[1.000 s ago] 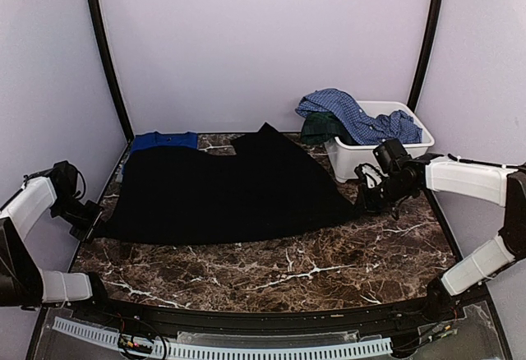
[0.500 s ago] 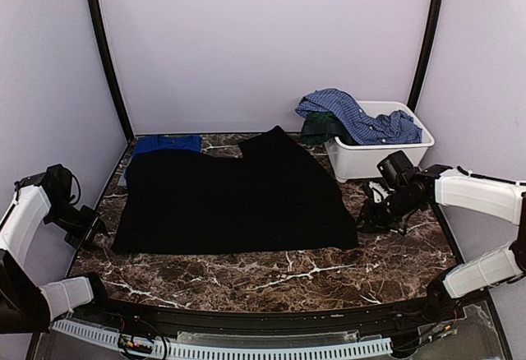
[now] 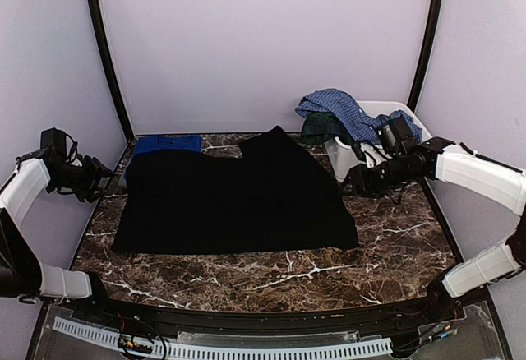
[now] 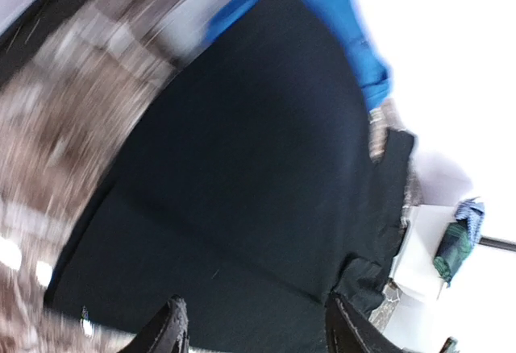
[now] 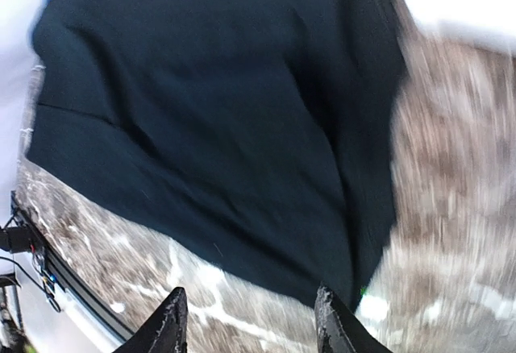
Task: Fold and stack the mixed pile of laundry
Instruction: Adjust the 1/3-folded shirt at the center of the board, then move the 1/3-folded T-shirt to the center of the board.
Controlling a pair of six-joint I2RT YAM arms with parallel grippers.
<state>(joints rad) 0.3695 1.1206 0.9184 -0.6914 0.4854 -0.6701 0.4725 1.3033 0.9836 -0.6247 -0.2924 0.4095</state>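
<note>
Left end effector (image 3: 102,170) open, with nothing between the two fingers (image 4: 172,330); held above the tabletop (image 3: 329,270) just beyond the left border of the large black garment (image 3: 234,196), not touching it. Right end effector (image 3: 357,181) also open and empty, raised near the right border of the same cloth, in front of the white bin (image 3: 339,154). Probably placed so, one on each side, to be ready for taking two opposite borders together and folding the cloth over.

Spread almost flat across the middle of the tabletop, this black garment, with one pointed part reaching toward the back wall. Laid out like this in order to be folded first, by judgement: the largest piece, and already smooth enough. Seen from both wrist cameras as a dark field under the open fingers; blurred there, so hard to tell how high above the cloth.

Standing at the back right, the bin, with the rest of the pile hanging over its rim: blue checked shirt (image 3: 345,109) on top, dark green plaid piece (image 3: 316,127) under it on the left side. Kept there most likely as waiting stock, out of the way of the folding.

Lying flat at the back left, the royal-blue tee (image 3: 167,141), against the back border of the black garment. Looks already folded, so possibly the beginning of the stack.
</note>
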